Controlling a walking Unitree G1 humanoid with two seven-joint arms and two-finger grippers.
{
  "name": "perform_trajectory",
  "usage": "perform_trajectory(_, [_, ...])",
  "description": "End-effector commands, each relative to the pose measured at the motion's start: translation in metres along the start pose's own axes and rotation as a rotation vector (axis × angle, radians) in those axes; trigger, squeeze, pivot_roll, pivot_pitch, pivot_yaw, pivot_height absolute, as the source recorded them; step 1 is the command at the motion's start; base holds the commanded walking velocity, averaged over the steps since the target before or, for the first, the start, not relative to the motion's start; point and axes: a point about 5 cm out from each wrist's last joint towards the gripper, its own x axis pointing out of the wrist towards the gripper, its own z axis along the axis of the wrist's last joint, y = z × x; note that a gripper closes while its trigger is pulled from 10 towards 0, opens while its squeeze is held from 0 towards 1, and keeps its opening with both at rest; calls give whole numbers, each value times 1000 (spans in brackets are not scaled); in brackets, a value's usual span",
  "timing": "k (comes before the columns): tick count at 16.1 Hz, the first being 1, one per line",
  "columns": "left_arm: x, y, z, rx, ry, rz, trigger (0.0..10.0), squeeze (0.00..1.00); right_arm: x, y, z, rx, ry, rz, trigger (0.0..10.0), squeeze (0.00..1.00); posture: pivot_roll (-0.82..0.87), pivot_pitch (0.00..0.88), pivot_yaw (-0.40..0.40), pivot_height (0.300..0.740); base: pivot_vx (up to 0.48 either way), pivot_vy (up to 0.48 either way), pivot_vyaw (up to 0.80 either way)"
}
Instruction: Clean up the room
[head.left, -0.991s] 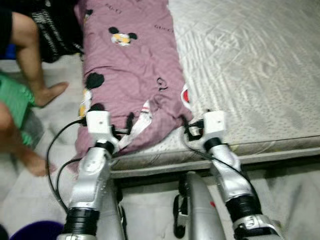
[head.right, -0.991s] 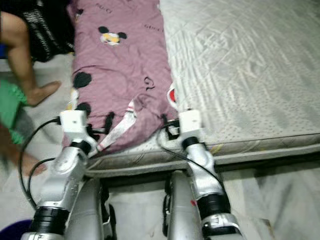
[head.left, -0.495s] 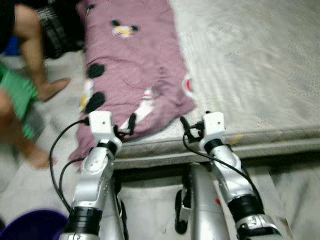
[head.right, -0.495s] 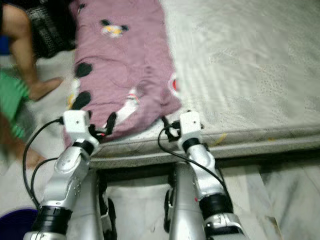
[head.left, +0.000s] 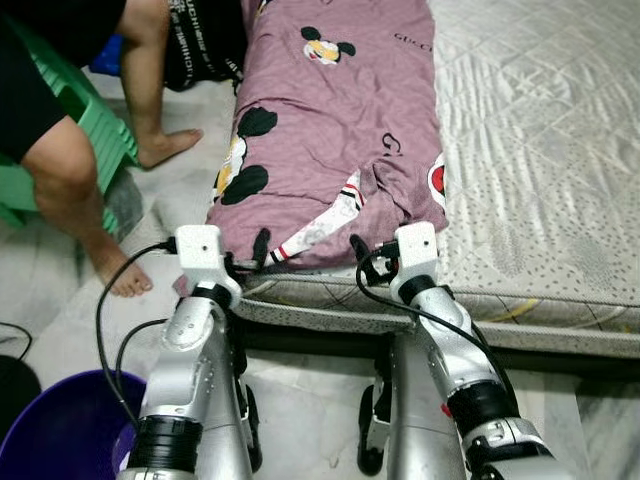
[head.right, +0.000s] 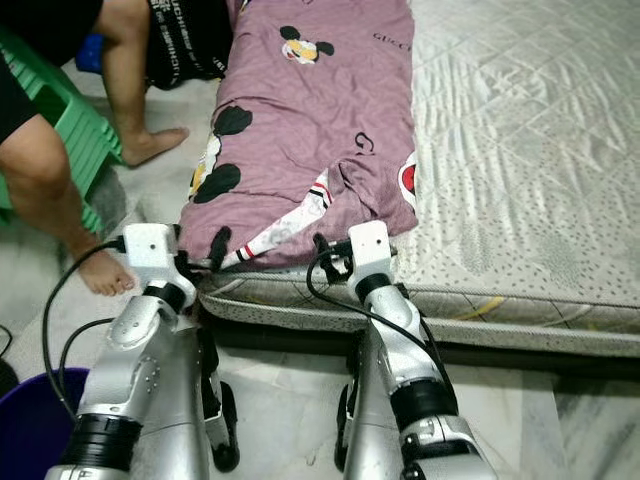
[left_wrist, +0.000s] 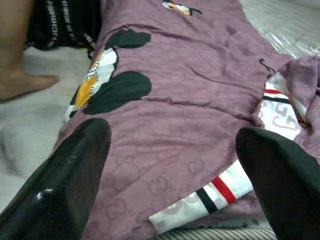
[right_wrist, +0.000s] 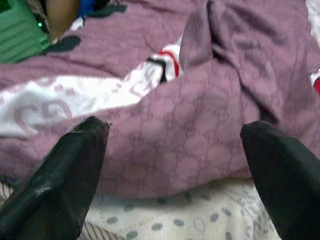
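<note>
Left gripper (left_wrist: 170, 170) spread wide, fingers apart, hovering at the near edge of the purple blanket (head.left: 330, 120). Right gripper (right_wrist: 175, 165) equally splayed, poised over that same near hem. The blanket lies along the left side of the mattress (head.left: 540, 150), its cartoon prints facing up. Beside the blanket, a person's foot (head.left: 170, 147) and a green stool (head.left: 90, 130).

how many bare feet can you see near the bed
2: one foot flat on the floor beside the purple blanket, the other foot nearer the left gripper. None look hidden.
</note>
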Motion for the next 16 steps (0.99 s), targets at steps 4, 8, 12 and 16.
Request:
perform_trajectory(4, [-11,10,-1,39,22,37,10000,0,15,-2,8,14,-4,-27,10000,0,48,242,-4,554,0,0,0])
perform_trajectory(8, [-30,29,1,84,32,107,10000,0,30,0,17,25,7,-40,10000,0,131,278,-22,554,0,0,0])
perform_trajectory(12, [-39,31,4,93,38,127,10000,0,44,-3,28,59,26,-99,10000,0,166,287,-22,554,0,0,0])
perform_trajectory(16, [-39,30,8,100,40,130,10000,0,50,-3,26,83,131,-174,3804,0,167,292,-22,554,0,0,0])
